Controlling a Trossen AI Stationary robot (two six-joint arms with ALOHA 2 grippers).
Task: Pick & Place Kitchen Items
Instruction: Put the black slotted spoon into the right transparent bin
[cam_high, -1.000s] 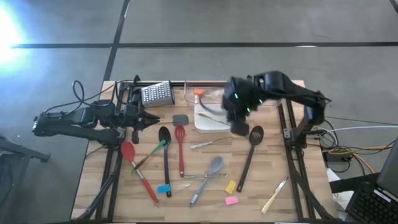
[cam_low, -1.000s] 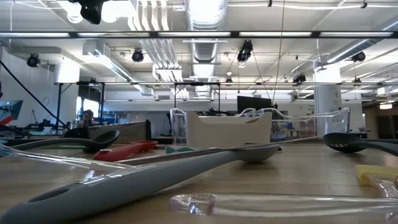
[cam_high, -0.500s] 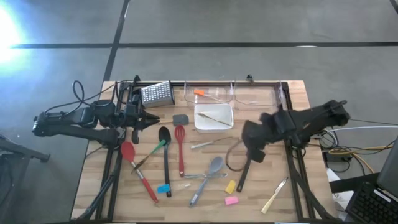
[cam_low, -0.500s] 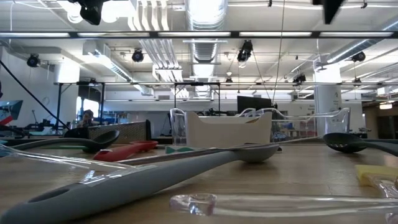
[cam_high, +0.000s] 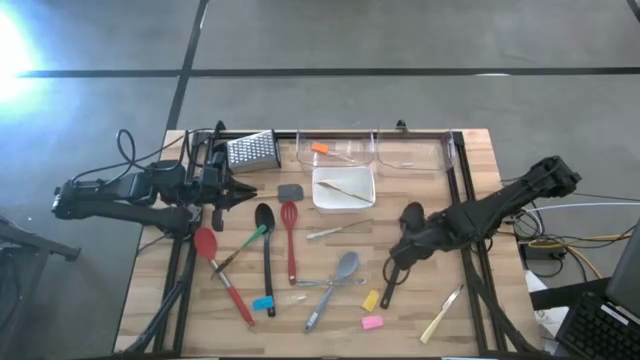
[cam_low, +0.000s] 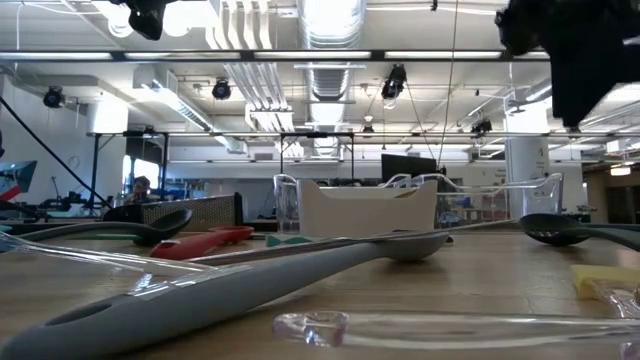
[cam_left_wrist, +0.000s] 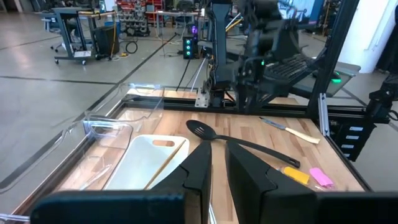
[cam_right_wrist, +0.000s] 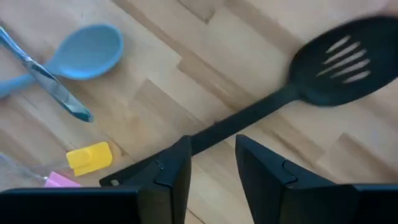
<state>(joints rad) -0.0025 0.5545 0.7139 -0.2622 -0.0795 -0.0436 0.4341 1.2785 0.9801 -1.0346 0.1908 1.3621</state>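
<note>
High view: nearest you lie the pink piece (cam_high: 371, 322), yellow piece (cam_high: 370, 300) and grey spoon (cam_high: 338, 277). Your right gripper (cam_high: 405, 252), over the white tray (cam_high: 344, 189) a second ago, now hovers above the slotted black spoon (cam_high: 403, 238), fingers apart well above its handle, not clamped. Farther back, the tray holds a wooden stick (cam_high: 345, 188), and the clear bin (cam_high: 336, 152) an orange piece (cam_high: 319, 149). Your left gripper (cam_high: 240, 189) waits by the grater (cam_high: 251, 149), fingers nearly together, empty. No writing is readable

right gripper (cam_high: 400, 252) above slotted spoon (cam_high: 401, 243), tray (cam_high: 343, 200) behind
</note>
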